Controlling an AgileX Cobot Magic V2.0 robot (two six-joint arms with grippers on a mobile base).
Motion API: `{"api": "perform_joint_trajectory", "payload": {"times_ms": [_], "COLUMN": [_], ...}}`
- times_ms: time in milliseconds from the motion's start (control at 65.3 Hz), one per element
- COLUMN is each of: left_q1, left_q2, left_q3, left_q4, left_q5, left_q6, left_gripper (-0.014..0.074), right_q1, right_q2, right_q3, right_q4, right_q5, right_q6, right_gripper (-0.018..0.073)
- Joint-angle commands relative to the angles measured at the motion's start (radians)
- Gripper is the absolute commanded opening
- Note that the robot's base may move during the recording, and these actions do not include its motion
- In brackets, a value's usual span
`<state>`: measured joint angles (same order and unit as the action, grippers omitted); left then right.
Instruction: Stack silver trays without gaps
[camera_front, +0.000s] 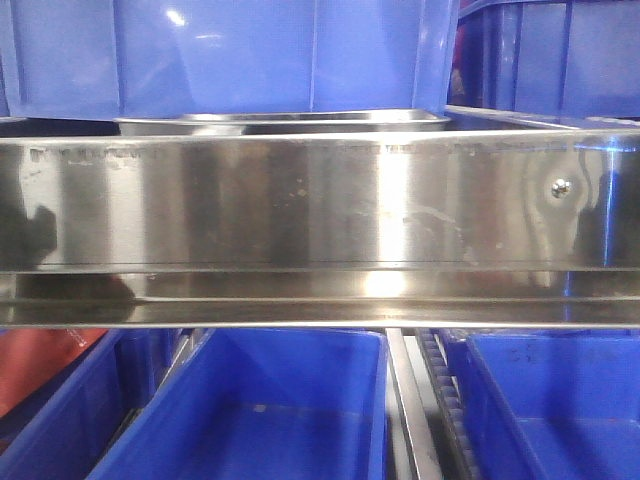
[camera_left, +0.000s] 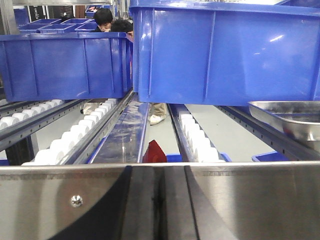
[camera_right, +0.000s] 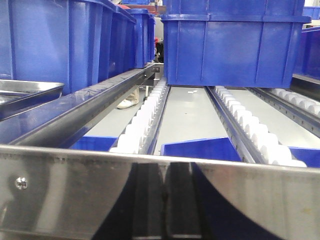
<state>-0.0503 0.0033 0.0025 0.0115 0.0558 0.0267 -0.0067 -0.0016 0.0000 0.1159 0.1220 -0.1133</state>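
A silver tray (camera_front: 290, 120) lies on the upper shelf just behind the brushed-steel rail (camera_front: 300, 200), in front of a blue bin (camera_front: 230, 50). Its corner shows at the right edge of the left wrist view (camera_left: 290, 117) and at the left edge of the right wrist view (camera_right: 25, 92). Both grippers are low in front of the rail, apart from the tray. My left gripper (camera_left: 159, 200) and my right gripper (camera_right: 165, 210) show only as dark mirrored shapes in the rail, each with its fingers pressed together and nothing between them.
Blue bins (camera_left: 225, 50) (camera_right: 235, 45) stand on roller tracks (camera_left: 75, 135) (camera_right: 145, 120) behind the rail. More blue bins (camera_front: 250, 410) sit on the shelf below. A red object (camera_left: 154, 152) lies beneath the tracks. People stand far behind (camera_left: 103, 17).
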Motion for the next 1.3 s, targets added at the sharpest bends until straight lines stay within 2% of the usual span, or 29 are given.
{"api": "perform_joint_trajectory", "payload": {"times_ms": [0, 643, 750, 903, 979, 1025, 1102, 1178, 1285], "left_q1": [-0.004, -0.004, -0.004, -0.004, -0.004, -0.004, -0.004, -0.004, -0.004], "left_q2": [-0.003, -0.003, -0.003, -0.003, -0.003, -0.003, -0.003, -0.003, 0.067], "left_q3": [-0.003, -0.003, -0.003, -0.003, -0.008, -0.041, -0.104, -0.185, -0.314], "left_q4": [0.004, 0.004, 0.004, 0.004, 0.004, 0.004, 0.004, -0.003, -0.083], "left_q5": [-0.019, -0.044, -0.109, -0.228, -0.241, -0.239, -0.211, -0.147, -0.015], "left_q6": [-0.006, -0.006, -0.006, -0.006, -0.006, -0.006, -0.006, -0.006, -0.006], "left_gripper": [0.0004, 0.0004, 0.0004, 0.0004, 0.0004, 0.0004, 0.0004, 0.0004, 0.0004], "right_q1": [-0.001, -0.001, -0.001, -0.001, -0.001, -0.001, -0.001, -0.001, -0.001], "right_q2": [0.002, 0.002, 0.002, 0.002, 0.002, 0.002, 0.002, 0.002, 0.046], "right_q3": [0.000, 0.000, 0.000, 0.000, 0.000, -0.016, -0.104, -0.216, -0.386], "right_q4": [-0.007, -0.007, -0.007, -0.007, -0.007, -0.007, -0.007, -0.007, -0.007], "right_q5": [-0.025, -0.037, -0.110, -0.344, -0.477, -0.499, -0.446, -0.301, -0.064], "right_q6": [-0.001, -0.001, -0.001, -0.001, -0.001, -0.001, -0.001, -0.001, 0.007], "right_gripper": [-0.0069, -0.0069, -0.0069, -0.0069, -0.0069, -0.0069, -0.0069, -0.0069, -0.0069]}}
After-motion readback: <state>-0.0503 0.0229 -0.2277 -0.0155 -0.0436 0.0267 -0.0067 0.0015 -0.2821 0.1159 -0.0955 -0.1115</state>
